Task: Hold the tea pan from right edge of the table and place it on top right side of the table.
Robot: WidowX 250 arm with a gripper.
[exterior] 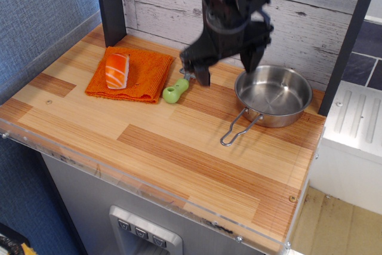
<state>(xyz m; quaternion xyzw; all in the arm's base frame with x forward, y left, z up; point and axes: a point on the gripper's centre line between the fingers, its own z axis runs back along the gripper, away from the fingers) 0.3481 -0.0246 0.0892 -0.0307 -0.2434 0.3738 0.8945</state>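
The tea pan point(274, 96) is a shiny round steel pan at the back right of the wood-grain table point(179, 147). Its wire-loop handle point(237, 130) points toward the front left. My gripper point(225, 67) is open and empty, raised above the table just left of the pan. Its two black fingers point(201, 71) hang spread apart, one over the spatula area and one above the pan's back-left rim. It touches nothing.
An orange cloth point(131, 74) with a salmon sushi piece point(117, 70) lies at the back left. A green-handled spatula point(179, 88) lies between cloth and pan, partly hidden by a finger. A white plank wall point(310, 22) stands behind, with dark posts at both sides.
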